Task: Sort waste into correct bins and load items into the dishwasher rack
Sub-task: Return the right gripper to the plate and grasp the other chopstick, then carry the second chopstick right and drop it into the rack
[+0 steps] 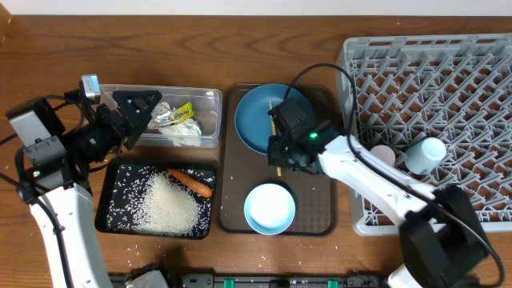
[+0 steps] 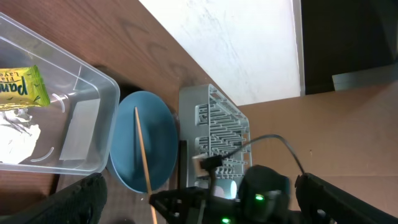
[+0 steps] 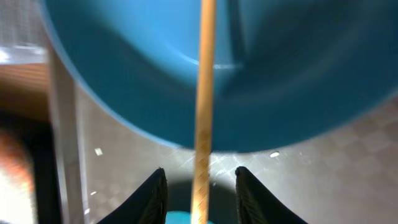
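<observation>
left arm (image 1: 60,224): white tubular link, black joint housings, grey box at one end | left fingers (image 2: 78,199): black, broad | right arm (image 1: 364,172): white link, black wrist housing | green light (image 1: 313,136): glowing on the housing | cable (image 1: 320,67): thin, black, looped | right fingers (image 3: 157,196): black, tapered

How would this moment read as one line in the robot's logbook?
right gripper: open, astride chopstick on blue plate | left gripper: open, over clear tub

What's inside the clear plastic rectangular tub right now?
A green-yellow wrapper, crumpled silver foil and a white tissue wad. The left gripper hangs over the clear plastic tub at its left end, hiding whatever lies beneath.
</observation>
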You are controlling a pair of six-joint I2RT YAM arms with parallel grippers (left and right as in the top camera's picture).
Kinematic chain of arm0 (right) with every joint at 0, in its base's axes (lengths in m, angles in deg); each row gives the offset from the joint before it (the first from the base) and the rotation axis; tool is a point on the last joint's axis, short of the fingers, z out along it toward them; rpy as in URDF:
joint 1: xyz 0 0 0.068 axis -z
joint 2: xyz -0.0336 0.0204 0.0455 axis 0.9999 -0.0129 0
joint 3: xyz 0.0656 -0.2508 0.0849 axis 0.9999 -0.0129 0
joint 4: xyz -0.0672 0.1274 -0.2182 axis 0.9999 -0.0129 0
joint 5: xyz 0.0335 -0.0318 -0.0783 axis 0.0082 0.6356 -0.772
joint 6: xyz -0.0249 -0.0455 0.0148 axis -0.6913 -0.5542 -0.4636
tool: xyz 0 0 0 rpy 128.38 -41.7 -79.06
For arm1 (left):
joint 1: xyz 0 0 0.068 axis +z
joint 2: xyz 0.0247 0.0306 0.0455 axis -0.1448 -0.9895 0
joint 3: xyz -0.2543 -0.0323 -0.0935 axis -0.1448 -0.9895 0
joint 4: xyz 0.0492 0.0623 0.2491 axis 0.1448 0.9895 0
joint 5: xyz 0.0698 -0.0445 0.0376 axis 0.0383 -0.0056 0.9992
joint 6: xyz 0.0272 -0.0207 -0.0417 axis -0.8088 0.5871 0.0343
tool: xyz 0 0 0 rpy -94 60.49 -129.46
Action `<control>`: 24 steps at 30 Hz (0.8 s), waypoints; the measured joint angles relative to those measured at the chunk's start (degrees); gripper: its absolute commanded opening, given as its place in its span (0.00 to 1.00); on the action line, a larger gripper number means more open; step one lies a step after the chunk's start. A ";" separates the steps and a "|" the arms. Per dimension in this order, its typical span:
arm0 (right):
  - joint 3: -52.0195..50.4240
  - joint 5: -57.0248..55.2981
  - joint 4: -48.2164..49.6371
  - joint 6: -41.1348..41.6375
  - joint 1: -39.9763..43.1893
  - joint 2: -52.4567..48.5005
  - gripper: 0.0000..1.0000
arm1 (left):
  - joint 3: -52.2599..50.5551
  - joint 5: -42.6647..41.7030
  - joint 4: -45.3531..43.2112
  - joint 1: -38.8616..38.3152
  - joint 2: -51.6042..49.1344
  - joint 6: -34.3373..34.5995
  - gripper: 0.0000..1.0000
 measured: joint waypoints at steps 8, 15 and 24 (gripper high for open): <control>0.00 -0.61 0.35 1.14 -0.09 -4.17 0.08 | 0.00 -0.02 0.00 0.00 0.00 0.00 0.98; 0.00 -0.66 0.59 1.40 -0.09 -4.15 0.01 | 0.00 0.00 0.00 0.00 0.00 -0.02 0.98; 0.17 -0.81 -1.70 -3.78 0.52 2.73 0.01 | 0.00 -0.02 0.02 0.00 0.00 0.00 0.98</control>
